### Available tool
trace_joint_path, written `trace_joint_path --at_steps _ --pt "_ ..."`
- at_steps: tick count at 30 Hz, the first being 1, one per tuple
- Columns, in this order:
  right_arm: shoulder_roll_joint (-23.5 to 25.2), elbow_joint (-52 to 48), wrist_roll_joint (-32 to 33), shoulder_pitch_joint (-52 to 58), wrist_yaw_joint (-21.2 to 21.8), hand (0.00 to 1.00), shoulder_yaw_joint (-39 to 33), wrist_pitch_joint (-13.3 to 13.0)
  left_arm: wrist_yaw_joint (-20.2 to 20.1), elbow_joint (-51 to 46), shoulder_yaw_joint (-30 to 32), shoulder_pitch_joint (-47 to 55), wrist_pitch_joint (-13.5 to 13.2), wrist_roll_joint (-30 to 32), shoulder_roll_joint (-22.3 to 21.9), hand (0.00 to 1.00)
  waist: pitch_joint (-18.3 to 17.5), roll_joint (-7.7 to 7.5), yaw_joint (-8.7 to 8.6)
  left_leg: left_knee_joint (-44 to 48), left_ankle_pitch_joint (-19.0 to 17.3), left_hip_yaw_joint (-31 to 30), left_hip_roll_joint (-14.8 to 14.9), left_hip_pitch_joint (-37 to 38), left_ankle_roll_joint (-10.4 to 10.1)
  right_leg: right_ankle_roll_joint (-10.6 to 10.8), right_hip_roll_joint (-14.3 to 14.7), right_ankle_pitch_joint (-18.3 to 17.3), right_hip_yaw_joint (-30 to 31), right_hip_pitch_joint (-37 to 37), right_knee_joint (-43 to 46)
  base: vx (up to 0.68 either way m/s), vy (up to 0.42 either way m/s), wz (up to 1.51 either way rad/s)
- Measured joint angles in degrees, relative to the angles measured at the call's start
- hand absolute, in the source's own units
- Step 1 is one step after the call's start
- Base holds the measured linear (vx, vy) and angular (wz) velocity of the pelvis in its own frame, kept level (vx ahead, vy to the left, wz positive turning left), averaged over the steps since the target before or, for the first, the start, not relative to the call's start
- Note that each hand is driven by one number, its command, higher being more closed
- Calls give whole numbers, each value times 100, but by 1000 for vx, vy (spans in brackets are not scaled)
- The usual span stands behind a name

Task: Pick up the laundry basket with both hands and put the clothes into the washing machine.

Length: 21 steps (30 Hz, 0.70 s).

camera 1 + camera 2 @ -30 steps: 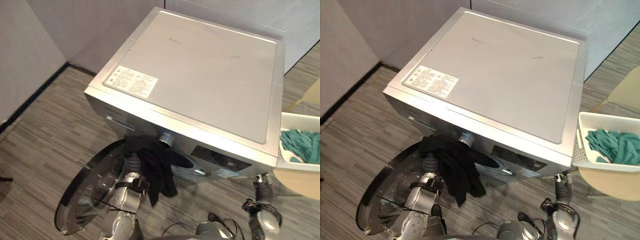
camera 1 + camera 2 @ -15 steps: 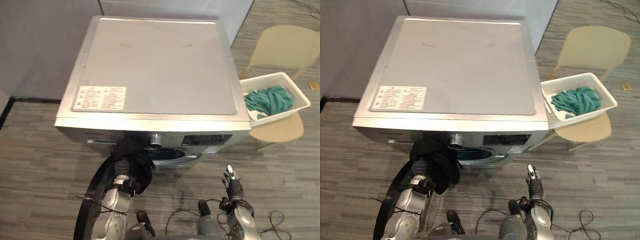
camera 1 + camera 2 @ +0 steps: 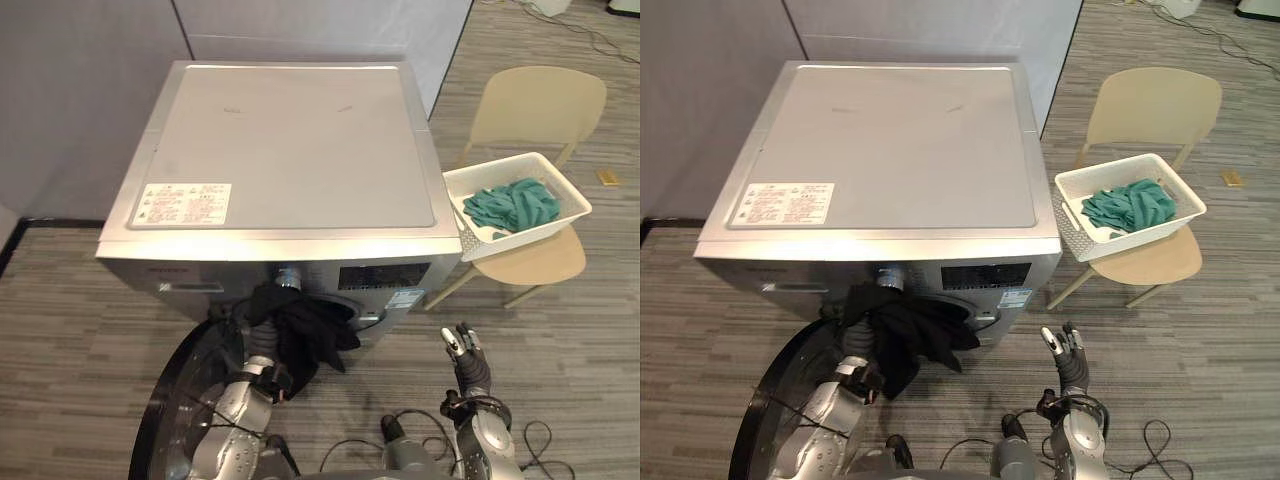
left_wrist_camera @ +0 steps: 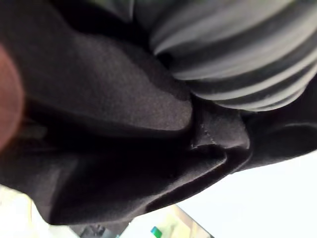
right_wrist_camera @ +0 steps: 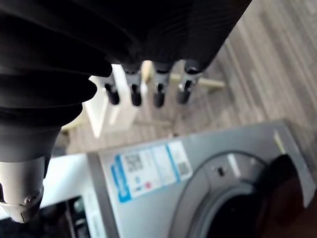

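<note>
A black garment [image 3: 302, 328] hangs at the drum opening on the front of the silver washing machine [image 3: 290, 150]. It drapes over my left hand [image 3: 257, 342], whose fingers are buried in the cloth [image 4: 114, 124]. My right hand [image 3: 466, 356] is low at the right of the machine, fingers [image 5: 158, 94] straight and holding nothing. The white laundry basket [image 3: 570, 200] stands on a beige chair [image 3: 540, 105] to the machine's right, with green clothes [image 3: 512, 203] inside it. Neither hand touches the basket.
The machine's round door [image 3: 185, 400] is swung open toward the lower left, beside my left arm. Grey walls [image 3: 80, 90] stand behind and left of the machine. Striped grey floor [image 3: 570, 340] surrounds the machine and chair.
The camera has swung, so the whole picture has shifted. The black garment, bunched round my left hand half a second ago, now spreads across the drum opening. My right hand stays low.
</note>
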Motion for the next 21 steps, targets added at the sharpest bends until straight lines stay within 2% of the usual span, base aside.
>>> trace_joint_path --at_steps 1,3,4,7,12,15,18,21 --pt "-88 -81 0 -2 -9 0 11 6 -4 -34 -71 23 2 -3 -160 100 63 105 35 136 -47 -462 -21 -214 -33 -165 49 -246 -11 -145 164 -153 -16 -1" --pt "-210 -240 -6 -38 -8 0 26 13 -21 -135 -176 134 10 -17 -292 100 59 217 55 -130 -127 -769 -173 -351 20 -170 46 -383 38 -451 359 -104 22 -1" --pt "-263 -384 -6 -16 -9 0 29 10 -68 -174 -235 166 22 -48 -283 100 87 243 40 -394 -270 -779 -218 -369 -42 -109 44 -408 29 -687 551 -106 17 6" --pt "-258 -496 -4 -10 -23 0 269 12 -111 -225 -297 226 62 -75 -161 100 292 85 70 -308 -316 -640 -303 -572 -36 17 -8 -407 121 -1030 808 -122 36 -7" --pt "-234 -609 5 -204 -72 0 736 1 -111 -208 -663 -73 68 -157 -7 100 607 104 65 442 -584 -598 -250 -1280 -8 140 48 -465 173 -1789 1500 -73 40 -11" --pt "-238 -805 19 -362 -178 0 877 -11 -90 14 -703 -553 55 -154 -27 100 784 92 155 1047 -869 -462 3 -1637 23 299 242 -380 328 -2238 1917 -11 52 -41" --pt "-234 -1120 194 -537 -342 0 881 -32 250 651 -425 -1434 46 -145 -211 100 966 63 180 1555 -1074 -460 213 -2274 36 404 419 -347 372 -2854 2245 17 34 -28" --pt "-214 -1226 264 -637 -533 0 813 -115 619 1278 4 -2243 6 -112 -378 100 1252 22 164 1822 -1122 -461 243 -2592 80 523 443 -398 387 -3152 2497 24 14 -3"
